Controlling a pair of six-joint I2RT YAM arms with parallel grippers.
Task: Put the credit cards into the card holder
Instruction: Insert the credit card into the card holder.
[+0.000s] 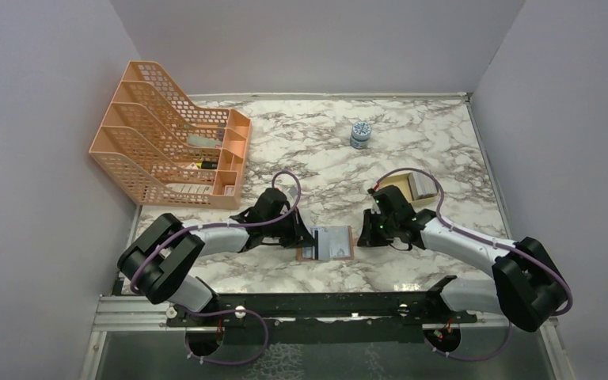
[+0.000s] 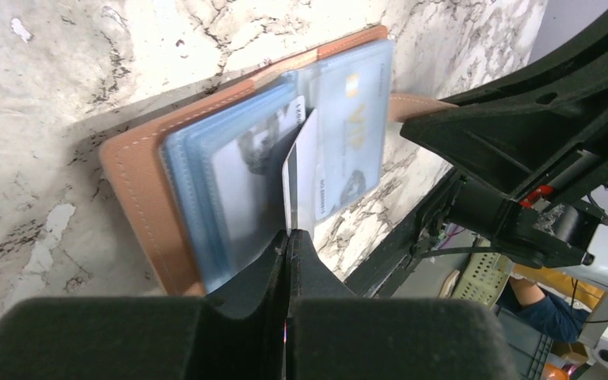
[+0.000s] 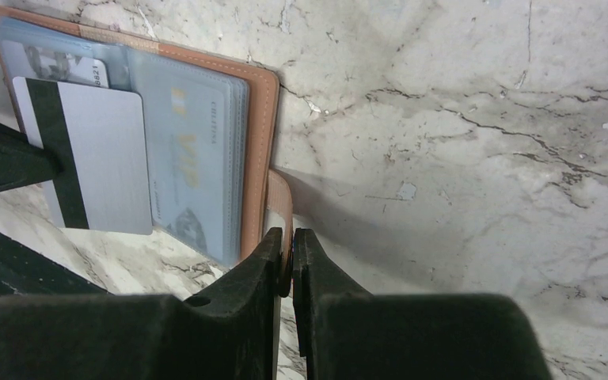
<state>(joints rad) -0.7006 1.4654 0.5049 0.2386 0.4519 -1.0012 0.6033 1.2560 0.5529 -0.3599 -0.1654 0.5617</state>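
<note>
The tan card holder (image 1: 326, 245) lies open on the marble table between my arms, its clear sleeves holding cards. In the left wrist view the holder (image 2: 138, 186) shows its sleeves. My left gripper (image 2: 288, 234) is shut on a grey credit card (image 2: 291, 182), held on edge over the sleeves. In the right wrist view that card (image 3: 95, 158) shows a black stripe and lies over the holder (image 3: 261, 119). My right gripper (image 3: 286, 237) is shut on the holder's strap (image 3: 279, 198). In the top view the left gripper (image 1: 305, 234) is at the holder's left edge and the right gripper (image 1: 364, 229) at its right.
An orange mesh file rack (image 1: 170, 138) stands at the back left. A small patterned jar (image 1: 359, 134) stands at the back centre. A beige tray with a grey block (image 1: 408, 188) sits behind the right arm. Grey walls close three sides.
</note>
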